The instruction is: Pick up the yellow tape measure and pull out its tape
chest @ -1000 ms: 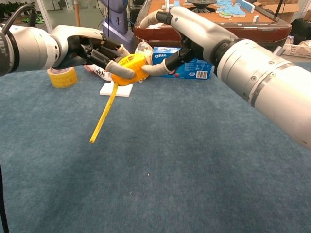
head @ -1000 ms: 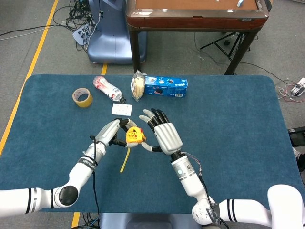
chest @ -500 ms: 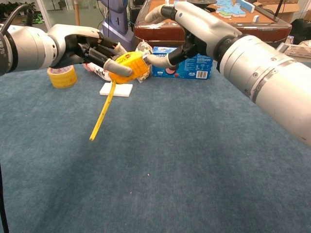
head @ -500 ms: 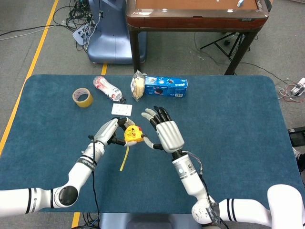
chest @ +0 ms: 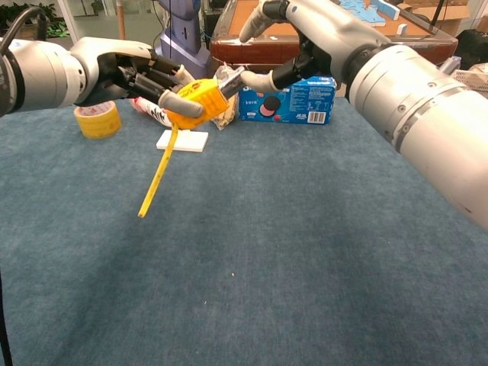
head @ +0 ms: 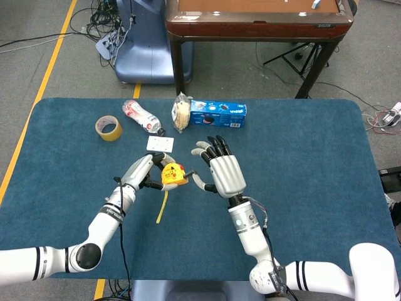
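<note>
Head view. Left hand (head: 143, 172): fingers curled around the yellow tape measure (head: 173, 175), a compact rounded plastic case held clear of the blue table (head: 313, 157). Wrist strap: a thin, stiff yellow strip, trailing from the case down toward the robot, below the left fingers. Right hand (head: 222, 172): fingers spread and extended, its thumb on the end of the grey tape, drawing it out of the case. Beyond the fingers, on the felt-like cloth: white card (head: 160, 143), flat and square; roll of tan packing tape (head: 108, 128); crumpled plastic bottle (head: 141, 116); wrapped round snack (head: 181, 113); blue cardboard Oreo box (head: 218, 114).

Chest view. Left hand (chest: 149, 80) grips the tape measure (chest: 196, 102) from above and behind; the strap (chest: 156, 175) hangs slanting downward, its free end off the cloth. Right hand (chest: 278, 38) is open, thumb tip on the end of the tape, away from the case.

Status, by judgement: pick-up done; tape partly extracted; the right thumb is on the tape's end, pulling it out.
</note>
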You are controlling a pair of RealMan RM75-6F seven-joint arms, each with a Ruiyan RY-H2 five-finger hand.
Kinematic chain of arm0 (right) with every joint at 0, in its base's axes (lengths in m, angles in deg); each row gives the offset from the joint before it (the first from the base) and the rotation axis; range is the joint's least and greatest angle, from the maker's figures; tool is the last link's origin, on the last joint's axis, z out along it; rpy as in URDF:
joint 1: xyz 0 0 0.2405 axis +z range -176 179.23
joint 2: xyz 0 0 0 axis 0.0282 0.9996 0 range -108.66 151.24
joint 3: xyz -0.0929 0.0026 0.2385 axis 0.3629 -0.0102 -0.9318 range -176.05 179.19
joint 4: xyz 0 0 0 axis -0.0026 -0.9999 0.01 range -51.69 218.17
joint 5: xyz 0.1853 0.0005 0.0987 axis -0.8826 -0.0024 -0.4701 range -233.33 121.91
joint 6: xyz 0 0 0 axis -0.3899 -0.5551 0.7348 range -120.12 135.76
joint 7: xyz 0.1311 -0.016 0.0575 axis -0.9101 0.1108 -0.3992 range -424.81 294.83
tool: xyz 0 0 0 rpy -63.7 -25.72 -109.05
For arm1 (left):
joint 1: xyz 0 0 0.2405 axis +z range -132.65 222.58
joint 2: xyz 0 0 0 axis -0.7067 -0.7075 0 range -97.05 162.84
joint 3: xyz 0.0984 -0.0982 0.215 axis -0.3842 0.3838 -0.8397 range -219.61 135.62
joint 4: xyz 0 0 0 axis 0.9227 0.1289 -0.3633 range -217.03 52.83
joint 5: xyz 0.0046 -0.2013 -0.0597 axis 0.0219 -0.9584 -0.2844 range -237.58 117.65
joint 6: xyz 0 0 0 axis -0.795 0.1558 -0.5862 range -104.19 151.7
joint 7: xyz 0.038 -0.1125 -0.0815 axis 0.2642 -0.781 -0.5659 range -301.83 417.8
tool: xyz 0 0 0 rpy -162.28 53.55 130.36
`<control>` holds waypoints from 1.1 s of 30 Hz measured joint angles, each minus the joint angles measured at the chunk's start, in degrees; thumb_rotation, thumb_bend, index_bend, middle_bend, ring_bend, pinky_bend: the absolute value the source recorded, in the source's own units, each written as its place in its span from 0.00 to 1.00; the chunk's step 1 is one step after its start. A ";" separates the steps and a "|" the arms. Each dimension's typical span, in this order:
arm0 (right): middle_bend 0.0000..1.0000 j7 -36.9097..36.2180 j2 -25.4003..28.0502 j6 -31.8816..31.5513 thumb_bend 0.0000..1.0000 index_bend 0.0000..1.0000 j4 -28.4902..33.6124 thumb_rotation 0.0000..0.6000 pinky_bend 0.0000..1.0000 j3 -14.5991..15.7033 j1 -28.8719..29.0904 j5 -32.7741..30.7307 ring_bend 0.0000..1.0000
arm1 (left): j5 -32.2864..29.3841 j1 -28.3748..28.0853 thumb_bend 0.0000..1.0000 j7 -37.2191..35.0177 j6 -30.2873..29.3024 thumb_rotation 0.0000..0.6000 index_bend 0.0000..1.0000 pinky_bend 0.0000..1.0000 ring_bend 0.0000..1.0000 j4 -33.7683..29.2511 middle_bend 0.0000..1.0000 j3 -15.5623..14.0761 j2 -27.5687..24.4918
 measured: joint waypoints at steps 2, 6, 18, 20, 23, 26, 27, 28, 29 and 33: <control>0.27 0.30 -0.26 -0.38 0.40 0.38 -0.09 1.00 0.03 -0.10 0.04 0.03 0.13 | 0.10 0.05 0.15 -0.10 0.00 1.00 0.52 0.03 0.38 0.01 0.57 0.00 -0.04; 0.29 0.36 -0.66 -0.59 0.40 0.45 -0.30 1.00 0.03 -0.19 0.11 -0.03 0.15 | 0.26 0.17 0.15 -0.40 0.05 1.00 0.52 0.03 0.38 -0.01 0.57 0.01 -0.18; 0.30 0.21 -0.95 -0.47 0.43 0.51 -0.32 1.00 0.03 -0.44 0.21 -0.59 0.16 | 0.45 0.38 0.15 -1.15 0.43 1.00 0.52 0.03 0.38 0.03 0.57 0.04 -0.54; 0.30 0.22 -0.98 -0.45 0.46 0.52 -0.41 1.00 0.03 -0.45 0.23 -0.62 0.16 | 0.48 0.38 0.15 -1.22 0.51 1.00 0.52 0.03 0.38 0.11 0.57 0.02 -0.53; 0.31 0.06 -1.01 -0.35 0.49 0.53 -0.51 1.00 0.03 -0.52 0.25 -0.80 0.17 | 0.50 0.39 0.15 -1.39 0.70 1.00 0.52 0.03 0.38 0.35 0.57 -0.05 -0.48; 0.31 -0.16 -0.97 -0.20 0.51 0.53 -0.62 1.00 0.03 -0.58 0.25 -0.99 0.17 | 0.52 0.41 0.15 -1.56 0.84 1.00 0.52 0.03 0.38 0.57 0.57 -0.09 -0.44; 0.31 -0.27 -0.96 -0.13 0.52 0.53 -0.68 1.00 0.03 -0.59 0.26 -1.02 0.17 | 0.51 0.39 0.15 -1.64 0.95 1.00 0.52 0.03 0.38 0.68 0.57 -0.07 -0.43; 0.31 -0.35 -0.94 -0.08 0.53 0.53 -0.70 1.00 0.03 -0.59 0.26 -1.05 0.17 | 0.52 0.39 0.15 -1.70 1.01 1.00 0.52 0.03 0.38 0.75 0.57 -0.07 -0.42; 0.31 -0.44 -0.93 -0.03 0.54 0.53 -0.72 1.00 0.03 -0.59 0.25 -1.10 0.17 | 0.53 0.40 0.15 -1.74 1.07 1.00 0.52 0.03 0.38 0.80 0.57 -0.09 -0.41; 0.31 -1.01 -0.81 0.14 0.59 0.54 -0.75 1.00 0.03 -0.61 0.14 -1.29 0.18 | 0.64 0.46 0.15 -2.01 1.21 1.00 0.52 0.03 0.38 1.21 0.57 -0.19 -0.29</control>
